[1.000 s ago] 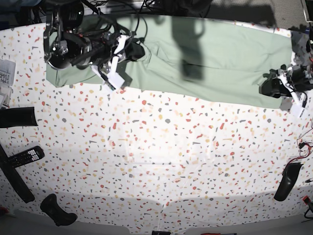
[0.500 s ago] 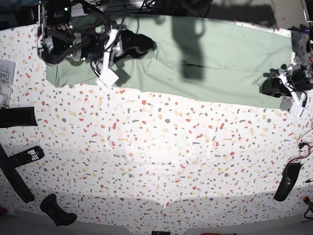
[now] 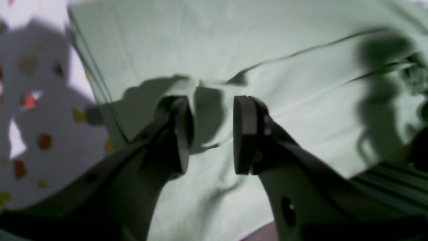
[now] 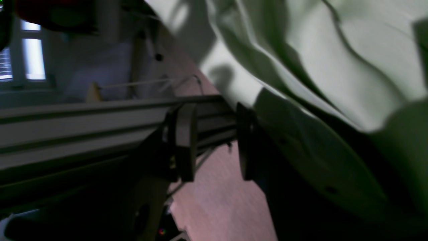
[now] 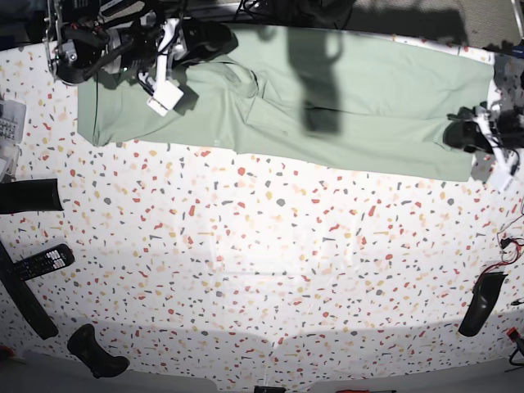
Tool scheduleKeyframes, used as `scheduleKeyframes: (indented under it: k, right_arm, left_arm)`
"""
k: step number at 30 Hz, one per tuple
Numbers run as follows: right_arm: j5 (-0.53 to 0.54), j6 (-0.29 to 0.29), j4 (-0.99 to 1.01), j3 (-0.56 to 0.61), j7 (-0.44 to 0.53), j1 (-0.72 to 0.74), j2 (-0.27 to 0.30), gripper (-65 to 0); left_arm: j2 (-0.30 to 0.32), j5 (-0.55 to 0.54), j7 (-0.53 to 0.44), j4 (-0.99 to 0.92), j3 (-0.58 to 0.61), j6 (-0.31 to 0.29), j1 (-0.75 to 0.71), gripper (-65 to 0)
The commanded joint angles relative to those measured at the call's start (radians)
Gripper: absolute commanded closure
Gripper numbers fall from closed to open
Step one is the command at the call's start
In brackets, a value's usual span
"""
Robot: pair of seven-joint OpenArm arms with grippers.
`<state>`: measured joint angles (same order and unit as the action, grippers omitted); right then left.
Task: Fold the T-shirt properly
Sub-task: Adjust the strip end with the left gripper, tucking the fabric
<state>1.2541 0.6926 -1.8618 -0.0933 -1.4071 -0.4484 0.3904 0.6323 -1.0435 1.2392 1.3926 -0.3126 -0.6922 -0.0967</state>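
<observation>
The pale mint-green T-shirt [image 5: 352, 106] lies in a long folded strip along the table's far edge. My right gripper [image 5: 219, 37] is at the strip's far edge, left of centre. In the right wrist view the right gripper [image 4: 214, 140] is part open, with nothing between its jaws, and shirt cloth [image 4: 334, 50] drapes beside and over one finger [image 4: 245, 140]. My left gripper [image 5: 452, 133] hovers over the shirt's right end. In the left wrist view the left gripper [image 3: 212, 134] is part open above the cloth [image 3: 234, 43] near its edge, with a small raised fold at the fingertips.
On the speckled white table [image 5: 262, 270] lie a remote [image 5: 42, 262], a black block [image 5: 29, 196], dark tools at the bottom left [image 5: 97, 352] and right [image 5: 479, 303], and papers [image 5: 8, 123]. A white tag [image 5: 164, 97] hangs from the right arm. An aluminium rail [image 4: 83, 113] runs behind the far edge.
My right arm has moved a little up and toward the far edge of the table. My left gripper has shifted slightly toward the far edge.
</observation>
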Motion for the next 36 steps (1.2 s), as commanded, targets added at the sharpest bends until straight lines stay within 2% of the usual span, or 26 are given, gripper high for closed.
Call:
scheduleKeyframes:
  k: [1,3,7,9,14,17,21,25,29,36]
  right_arm:
    - [0.034,0.006,-0.018,-0.005,0.011,0.002,0.008,-19.4]
    - [0.051,0.006,-0.018,-0.005,0.011,0.002,0.008,-19.4]
    - [0.066,0.006,-0.018,-0.005,0.011,0.002,0.008,-19.4]
    - [0.067,0.006,-0.018,-0.005,0.011,0.002,0.008,-19.4]
    - [0.067,0.006,-0.018,-0.005,0.011,0.002,0.008,-19.4]
    - [0.067,0.006,-0.018,-0.005,0.011,0.002,0.008,-19.4]
    - [0.067,0.006,-0.018,-0.005,0.011,0.002,0.008,-19.4]
    - [0.066,0.006,-0.018,-0.005,0.011,0.002,0.008,-19.4]
    - [0.066,0.006,-0.018,-0.005,0.011,0.002,0.008,-19.4]
    - [0.066,0.006,-0.018,-0.005,0.011,0.002,0.008,-19.4]
  left_arm:
    - [0.032,-0.057,-0.005,0.017,-0.009,-0.006,0.010,-18.7]
    - [0.048,-0.113,-0.003,0.017,-0.009,-0.006,0.011,-18.7]
    - [0.055,-0.098,-0.006,0.017,-0.009,-0.006,0.011,-18.7]
    - [0.055,-0.069,-0.035,0.017,-0.009,-0.006,0.011,-18.7]
    - [0.047,0.102,-0.211,0.016,-0.008,-0.006,0.011,-19.3]
    - [0.040,0.101,-0.217,0.016,-0.008,-0.006,0.011,-19.7]
    - [-0.004,0.108,-0.234,0.008,-0.008,-0.006,0.011,-23.0]
    - [-0.089,0.290,-0.341,-0.005,-0.008,-0.006,0.011,-26.9]
    - [-0.111,0.318,-0.290,-0.005,-0.008,-0.006,0.011,-26.9]
    - [-0.080,0.317,-0.237,-0.005,-0.008,-0.006,0.011,-26.1]
